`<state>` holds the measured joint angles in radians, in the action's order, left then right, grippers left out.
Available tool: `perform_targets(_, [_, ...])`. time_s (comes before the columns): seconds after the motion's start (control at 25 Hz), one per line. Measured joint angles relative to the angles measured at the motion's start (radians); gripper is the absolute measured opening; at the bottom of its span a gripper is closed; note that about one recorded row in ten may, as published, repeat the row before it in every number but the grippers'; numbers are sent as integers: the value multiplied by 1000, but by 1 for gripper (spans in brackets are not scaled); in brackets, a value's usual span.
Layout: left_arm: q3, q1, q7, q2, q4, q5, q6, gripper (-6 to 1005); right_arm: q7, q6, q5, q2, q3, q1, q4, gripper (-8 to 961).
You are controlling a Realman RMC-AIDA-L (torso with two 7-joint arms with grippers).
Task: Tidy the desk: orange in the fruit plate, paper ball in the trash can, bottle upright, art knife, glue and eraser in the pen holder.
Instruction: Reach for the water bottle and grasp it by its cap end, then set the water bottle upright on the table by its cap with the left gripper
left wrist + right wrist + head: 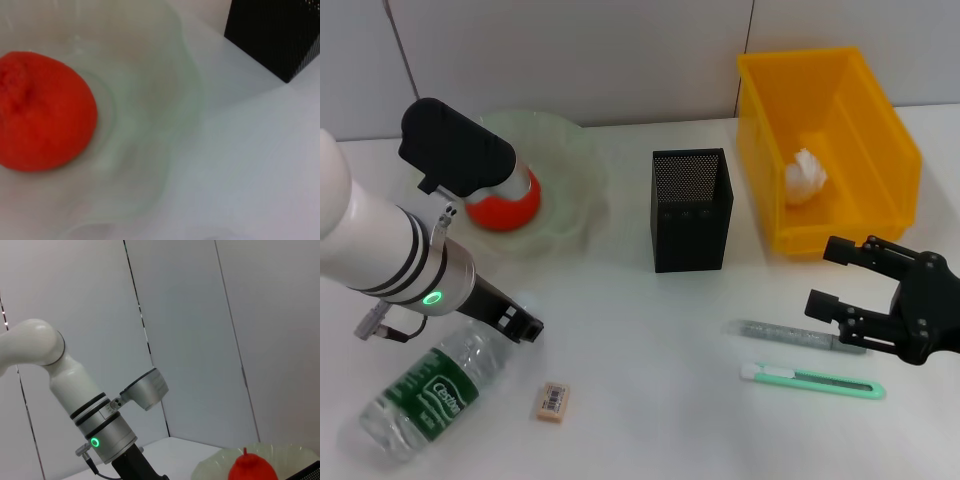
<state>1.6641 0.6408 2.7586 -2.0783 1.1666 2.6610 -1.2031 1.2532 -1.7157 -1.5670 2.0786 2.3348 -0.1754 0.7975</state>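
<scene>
Hovering with its jaws spread apart and empty, the right gripper [848, 285] sits at about four o'clock in the head view, just above the grey glue stick [798, 336] and the mint-green plastic art knife [815, 381], both lying flat on the white desk [650, 400]. Both look light, stiff and slim; a pinch across the middle of the barrel seems safest, since a smooth round tube may roll. At eleven o'clock from them stands the black mesh pen holder [691, 210]. The left gripper [520, 325] is near eight o'clock, by the fallen clear plastic water bottle [425, 395]; I cannot tell how its jaws stand. A small beige eraser [553, 401] lies beside it.
</scene>
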Motion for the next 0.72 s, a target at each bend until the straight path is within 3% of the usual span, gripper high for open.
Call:
perform_targets(0.2, [0,3,-2,-2,-3,1,-1,466,0,1,1,0,1,-1,-3,783])
perform_targets(0.72, [5,-3,-5,-2,39,1,-4,448,0,1,-3,0,2,1,-11,784])
